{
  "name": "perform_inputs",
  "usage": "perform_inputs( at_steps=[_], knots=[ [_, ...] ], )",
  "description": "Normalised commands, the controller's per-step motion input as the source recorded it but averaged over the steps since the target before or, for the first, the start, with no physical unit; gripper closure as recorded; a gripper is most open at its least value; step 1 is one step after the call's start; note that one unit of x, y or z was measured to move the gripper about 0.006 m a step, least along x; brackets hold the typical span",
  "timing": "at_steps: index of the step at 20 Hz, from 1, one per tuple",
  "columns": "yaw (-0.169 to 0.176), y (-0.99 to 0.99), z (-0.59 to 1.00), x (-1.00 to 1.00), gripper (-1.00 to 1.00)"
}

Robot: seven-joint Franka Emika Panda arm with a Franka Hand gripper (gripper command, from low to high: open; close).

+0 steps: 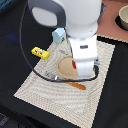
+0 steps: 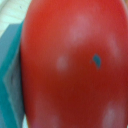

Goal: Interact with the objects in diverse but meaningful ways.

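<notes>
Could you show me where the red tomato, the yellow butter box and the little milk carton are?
Round red toy tomato [image 2: 70, 65]: wrist view, on its shiny skin.
Yellow butter box [image 1: 40, 52]: exterior view, on its top face.
Pale blue-white milk carton [image 1: 59, 34]: exterior view, on its front side.

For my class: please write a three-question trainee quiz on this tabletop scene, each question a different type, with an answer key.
1. True or false: the yellow butter box rests on the tan plate.
2. What fills the wrist view? A) sausage B) red tomato C) fork
3. Fill in: the milk carton stands at the woven mat's ____ edge.

Key: 1 false; 2 B; 3 far.
</notes>
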Motion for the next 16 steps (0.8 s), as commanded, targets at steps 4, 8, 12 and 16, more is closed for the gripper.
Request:
perform_inputs(
  at_steps=[4, 8, 12, 16],
  knots=[
    [-0.013, 0.59, 0.53, -0.18, 1.0],
    [0.0, 0.57, 0.39, -0.24, 1.0],
    [0.0, 0.59, 0.36, -0.25, 1.0],
    [0.0, 0.6, 0.32, -0.25, 1.0]
  ],
)
